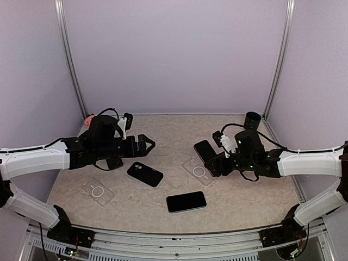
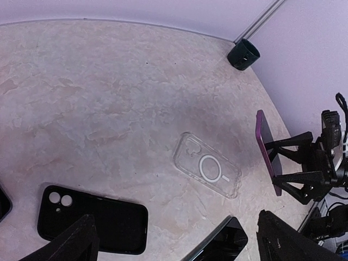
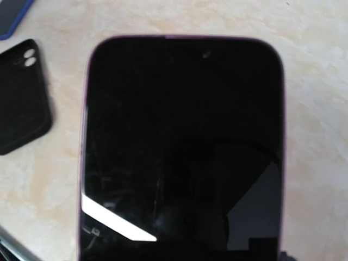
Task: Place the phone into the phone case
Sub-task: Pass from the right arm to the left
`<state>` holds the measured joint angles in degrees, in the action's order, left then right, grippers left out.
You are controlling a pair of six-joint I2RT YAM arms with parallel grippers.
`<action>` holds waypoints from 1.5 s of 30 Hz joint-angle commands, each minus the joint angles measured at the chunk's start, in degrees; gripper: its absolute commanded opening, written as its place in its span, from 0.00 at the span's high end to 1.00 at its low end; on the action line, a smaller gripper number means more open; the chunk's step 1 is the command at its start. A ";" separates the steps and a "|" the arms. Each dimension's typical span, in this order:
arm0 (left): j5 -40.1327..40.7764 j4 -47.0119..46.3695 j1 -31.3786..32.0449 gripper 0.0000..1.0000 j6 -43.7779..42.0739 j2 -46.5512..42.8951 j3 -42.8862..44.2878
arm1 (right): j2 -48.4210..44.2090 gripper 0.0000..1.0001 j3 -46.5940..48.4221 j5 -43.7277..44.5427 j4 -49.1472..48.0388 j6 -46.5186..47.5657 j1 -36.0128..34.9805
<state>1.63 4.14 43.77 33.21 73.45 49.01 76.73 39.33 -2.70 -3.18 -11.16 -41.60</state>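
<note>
My right gripper (image 1: 213,159) is shut on a purple-edged phone (image 1: 204,150) and holds it tilted, just above the far end of a clear phone case (image 1: 197,171). The phone's dark screen fills the right wrist view (image 3: 182,141) and hides the fingers there. In the left wrist view the phone (image 2: 268,152) stands on edge to the right of the clear case (image 2: 207,166). My left gripper (image 1: 145,144) is open and empty, above the table to the left of the clear case; its fingers (image 2: 70,242) frame the bottom of the left wrist view.
A black phone case (image 1: 145,174) lies mid-table. A teal-edged phone (image 1: 186,202) lies screen up near the front. A second clear case (image 1: 98,191) lies front left. A black cup (image 1: 252,119) stands at the back right corner.
</note>
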 commanded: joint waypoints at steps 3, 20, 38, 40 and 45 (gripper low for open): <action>-1.28 -4.58 3.02 0.01 1.39 1.71 1.11 | -2.55 0.30 -1.09 0.82 -4.75 1.57 -3.03; -5.27 -11.03 5.03 0.01 2.65 3.43 -2.06 | -2.70 0.30 -1.45 2.24 -4.99 2.29 -7.38; -8.20 -15.01 5.58 0.01 2.41 10.08 0.51 | -4.75 0.29 -3.13 5.03 -3.59 2.98 -8.34; -9.35 -15.40 5.85 0.01 2.03 11.25 1.79 | -6.09 0.29 -3.82 4.26 -4.02 3.56 -8.83; -13.69 -15.64 6.96 0.01 0.88 14.59 6.18 | -7.54 0.30 -4.15 4.91 -3.63 5.79 -11.11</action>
<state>-7.49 -9.02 49.63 35.64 85.78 50.50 71.77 35.14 2.31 -3.97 -7.62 -50.46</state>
